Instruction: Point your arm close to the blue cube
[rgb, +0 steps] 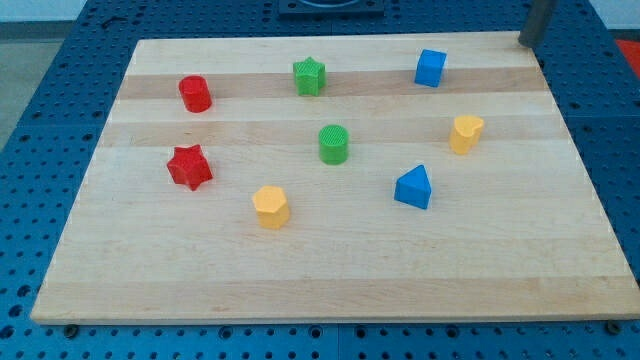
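Blue cube near the view's top, right of centre, on a pale wooden board over a blue perforated table. Seven other blocks spread across the wood: green star level with the cube and well to its left; red cylinder farther left again; green cylinder near the middle; red star toward the view's left; yellow block (roughly hexagonal) below centre; blue triangular block below the cube, well apart from it; second yellow block to the lower right of the cube, shape hard to make out.

Nothing lying between cube and rod: bare wood only along that stretch of the board's top edge.

My tip at the board's top right corner, right at the edge, up and to the right of the blue cube, near but clearly apart, touching no block. No fingers on this arm, so nothing to open or close, just a plain dark rod carrying no load.

Rod cut off by the view's top edge, only its lower stub showing. Dark object at top centre also cropped, identity unclear. Whether the end rests on the wood or just past its rim, impossible to tell.
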